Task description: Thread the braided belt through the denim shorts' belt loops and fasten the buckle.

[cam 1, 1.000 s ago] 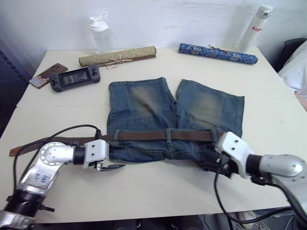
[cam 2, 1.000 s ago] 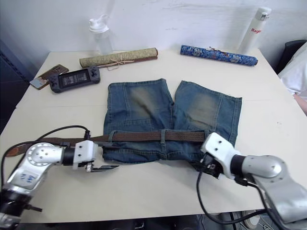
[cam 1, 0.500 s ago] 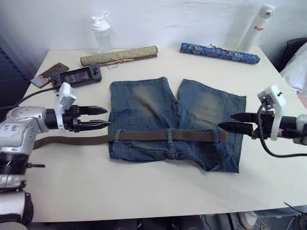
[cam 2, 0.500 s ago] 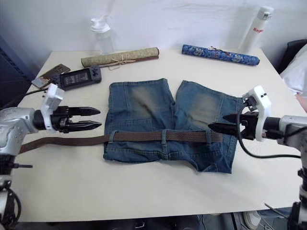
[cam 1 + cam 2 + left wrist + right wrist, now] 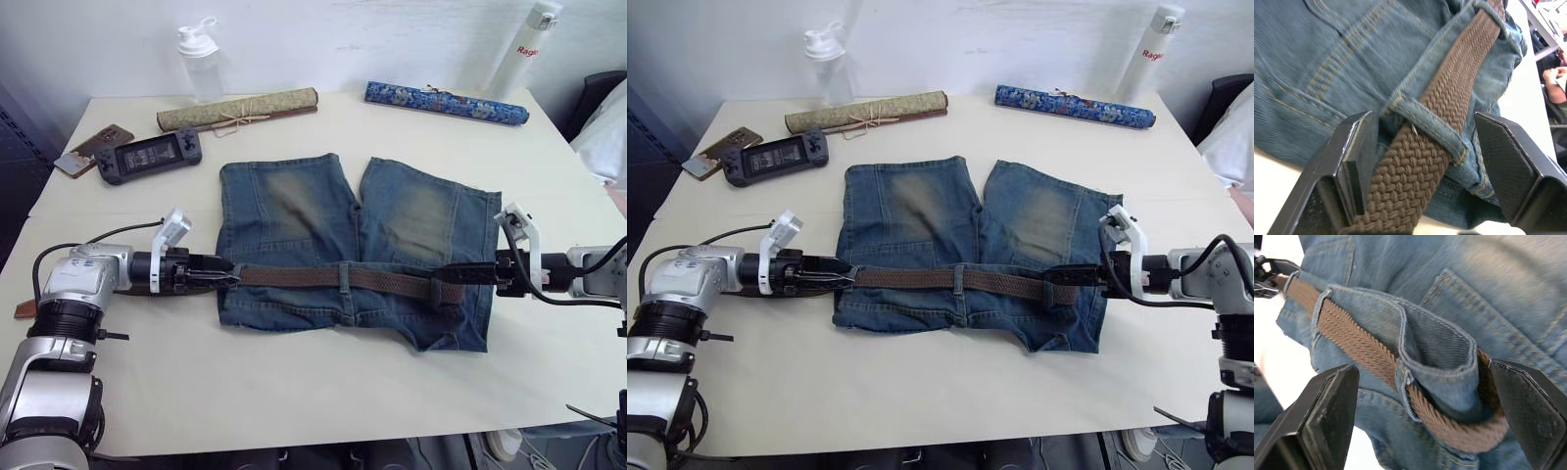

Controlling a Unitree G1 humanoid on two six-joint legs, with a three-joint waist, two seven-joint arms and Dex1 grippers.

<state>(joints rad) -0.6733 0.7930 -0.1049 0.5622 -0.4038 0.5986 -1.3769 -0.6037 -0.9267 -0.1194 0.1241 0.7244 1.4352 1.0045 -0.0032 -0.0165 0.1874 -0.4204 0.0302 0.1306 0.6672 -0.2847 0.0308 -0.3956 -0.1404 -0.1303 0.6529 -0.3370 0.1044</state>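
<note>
1. The denim shorts (image 5: 353, 250) lie flat in the middle of the table (image 5: 323, 382), waistband toward the near edge, legs pointing far.
2. The braided belt (image 5: 338, 277) runs left to right along the waistband, under at least the belt loops (image 5: 345, 277) at the middle and at both ends. Its free length trails off left past the left gripper, a tan end piece (image 5: 22, 309) showing near the left table edge. I cannot make out the buckle.
3. The left gripper (image 5: 223, 278) sits at the left end of the waistband, fingers spread on either side of the belt where it enters a loop, not pinching it.
4. The right gripper (image 5: 453, 276) is at the right end of the waistband, fingers likewise parted around a bunched fold of denim with the belt curving through it; nothing is gripped.
5. Judged by its look, the belt is light, limp and rough-woven, so it should drag in the loops rather than slide. The stiffer leather ends seem the better places to take hold.
6. The denim is soft and bunches readily, so the waistband likely needs steadying.
7. The white bottle (image 5: 525, 47) at far right carries red lettering beginning "Rag"; the rest is cut off.
</note>
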